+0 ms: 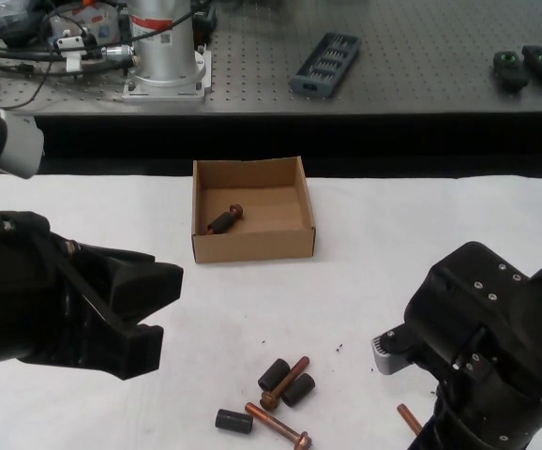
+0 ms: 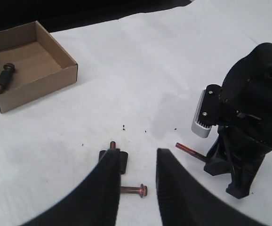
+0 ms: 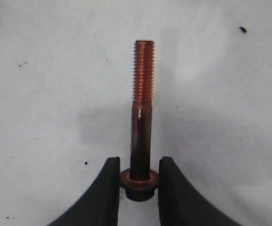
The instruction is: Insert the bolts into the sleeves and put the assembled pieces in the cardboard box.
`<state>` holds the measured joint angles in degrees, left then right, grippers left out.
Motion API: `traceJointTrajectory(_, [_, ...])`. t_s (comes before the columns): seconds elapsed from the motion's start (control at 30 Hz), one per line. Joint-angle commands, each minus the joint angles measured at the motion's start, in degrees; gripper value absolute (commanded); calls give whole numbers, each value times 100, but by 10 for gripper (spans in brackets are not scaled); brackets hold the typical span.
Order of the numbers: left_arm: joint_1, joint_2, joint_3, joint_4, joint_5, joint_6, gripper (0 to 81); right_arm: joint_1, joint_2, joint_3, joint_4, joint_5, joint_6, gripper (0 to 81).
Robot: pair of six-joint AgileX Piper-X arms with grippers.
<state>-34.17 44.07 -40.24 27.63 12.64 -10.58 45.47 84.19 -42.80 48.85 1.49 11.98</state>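
Seemingly empty, left fingers [image 2: 98,197] gape; right fingers [image 3: 103,197] clamp a bolt [image 3: 142,117] by its half-hidden head.

right pincer [image 3: 139,181] | fingers [image 3: 105,197] clamp copper bolt [image 3: 141,113] at head | white sheet [image 3: 42,94] beneath

Copper bolt [image 3: 142,117], black sleeves [image 1: 274,374], brown cardboard box [image 1: 252,247], white sheet [image 1: 393,234], black fingers [image 3: 105,200]
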Motion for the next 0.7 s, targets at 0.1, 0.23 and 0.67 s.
traceJointTrajectory(0.1, [-28, -47, -20, -31, -53, 68, 201, 1, -394, -129, 132, -82, -46, 110])
traceJointTrajectory(0.23, [-28, -47, -20, -31, -53, 68, 201, 1, -696, -141, 176, -82, -46, 110])
traceJointTrajectory(0.67, [-28, 298, -20, -53, 227, 547, 201, 1, -1073, -156, 450, -407, -46, 110])
